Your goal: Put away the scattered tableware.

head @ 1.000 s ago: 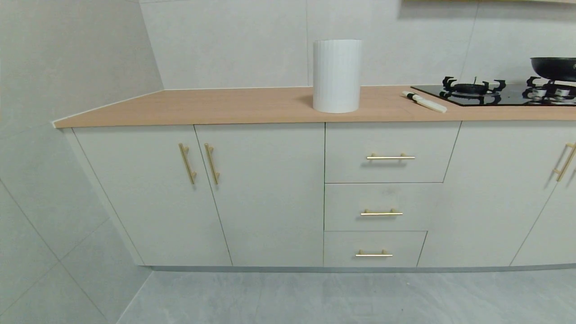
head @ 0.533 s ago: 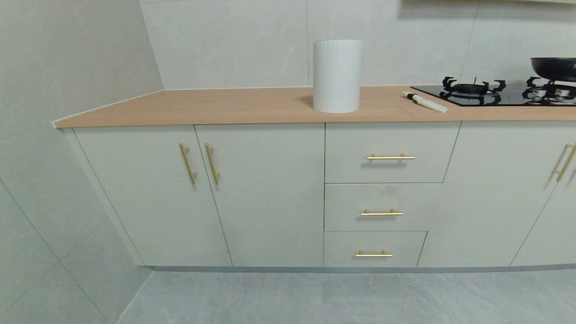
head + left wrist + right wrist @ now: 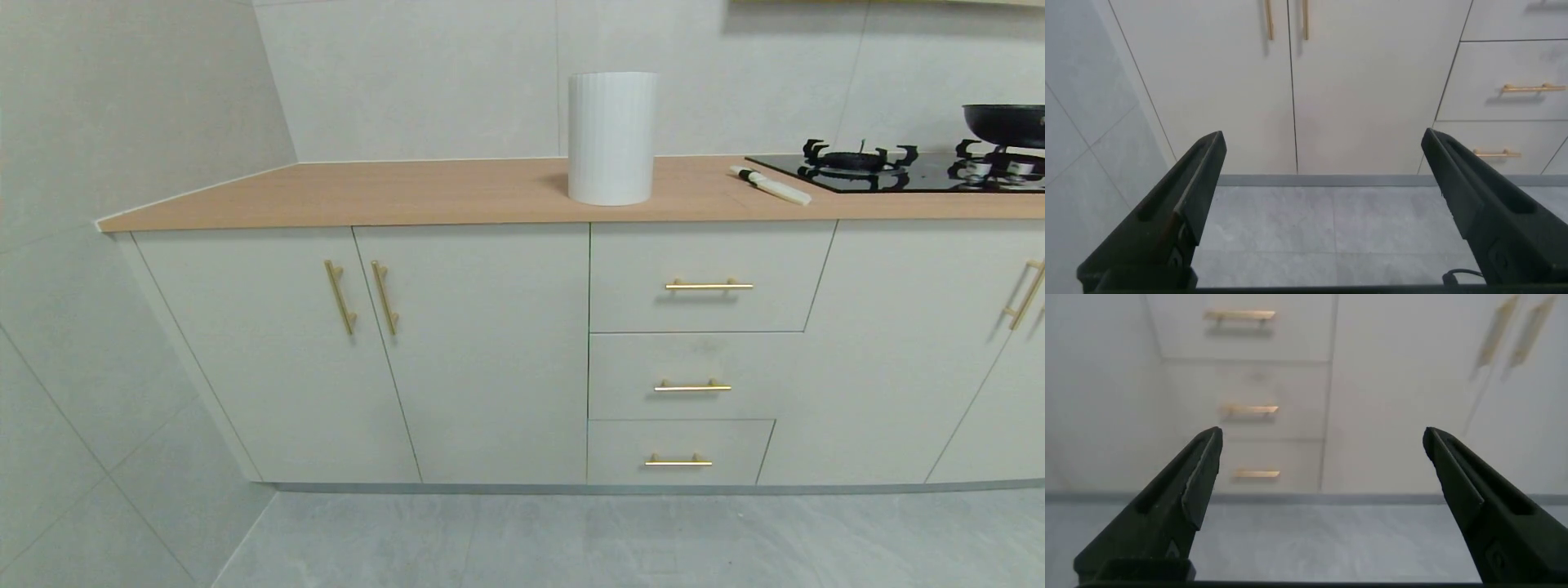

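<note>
A tall white ribbed container (image 3: 611, 137) stands upright on the wooden countertop (image 3: 408, 192). To its right a white knife-like utensil with a dark tip (image 3: 769, 184) lies flat near the hob. My left gripper (image 3: 1323, 155) hangs low over the floor, facing the cabinet doors, open and holding nothing. My right gripper (image 3: 1323, 449) is also low, facing the drawers, open and holding nothing.
A black gas hob (image 3: 898, 170) with a dark pan (image 3: 1006, 122) sits at the right of the counter. Below are two cabinet doors with gold handles (image 3: 359, 296) and three drawers (image 3: 706, 286). Tiled walls close the left corner; grey floor (image 3: 571, 539) lies in front.
</note>
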Tool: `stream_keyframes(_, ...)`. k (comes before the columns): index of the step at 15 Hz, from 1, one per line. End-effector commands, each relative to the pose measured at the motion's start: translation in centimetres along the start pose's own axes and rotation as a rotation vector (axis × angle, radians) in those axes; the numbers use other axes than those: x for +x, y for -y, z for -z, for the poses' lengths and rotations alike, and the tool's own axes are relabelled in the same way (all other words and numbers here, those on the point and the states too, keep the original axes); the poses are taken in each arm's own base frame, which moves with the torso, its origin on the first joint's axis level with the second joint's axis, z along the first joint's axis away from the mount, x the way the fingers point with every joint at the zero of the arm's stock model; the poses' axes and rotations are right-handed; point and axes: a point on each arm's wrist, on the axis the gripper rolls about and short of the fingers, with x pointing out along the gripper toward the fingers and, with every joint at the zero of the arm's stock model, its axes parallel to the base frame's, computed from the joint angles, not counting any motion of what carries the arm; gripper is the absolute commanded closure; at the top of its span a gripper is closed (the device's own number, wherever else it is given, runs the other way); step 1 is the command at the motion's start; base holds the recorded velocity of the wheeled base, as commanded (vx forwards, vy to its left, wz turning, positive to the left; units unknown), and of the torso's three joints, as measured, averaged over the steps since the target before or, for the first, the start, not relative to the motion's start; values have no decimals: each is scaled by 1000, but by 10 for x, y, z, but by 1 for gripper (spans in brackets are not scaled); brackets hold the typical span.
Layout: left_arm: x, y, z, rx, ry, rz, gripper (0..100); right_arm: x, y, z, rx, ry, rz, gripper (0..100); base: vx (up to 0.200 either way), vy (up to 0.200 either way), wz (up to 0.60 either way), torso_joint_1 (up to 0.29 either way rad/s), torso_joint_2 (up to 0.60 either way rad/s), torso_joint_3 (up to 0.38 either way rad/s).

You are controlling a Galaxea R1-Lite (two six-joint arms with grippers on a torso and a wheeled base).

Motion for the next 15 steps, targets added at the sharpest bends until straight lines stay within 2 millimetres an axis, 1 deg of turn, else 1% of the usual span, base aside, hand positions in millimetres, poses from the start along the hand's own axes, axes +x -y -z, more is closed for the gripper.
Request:
stream_keyframes(1,0,0,0,0,0,0,0,0,-2,8,10,-65,-65,0,0,0,0,0,0,0)
stream_keyframes(7,0,0,0,1,0,0,0,1,-2,7,49,-49,-66,0,0,0,0,0,0,0)
stream_keyframes(15,0,0,0,11,0,1,0,1,-2,7,56,-49,-66,0,0,0,0,0,0,0)
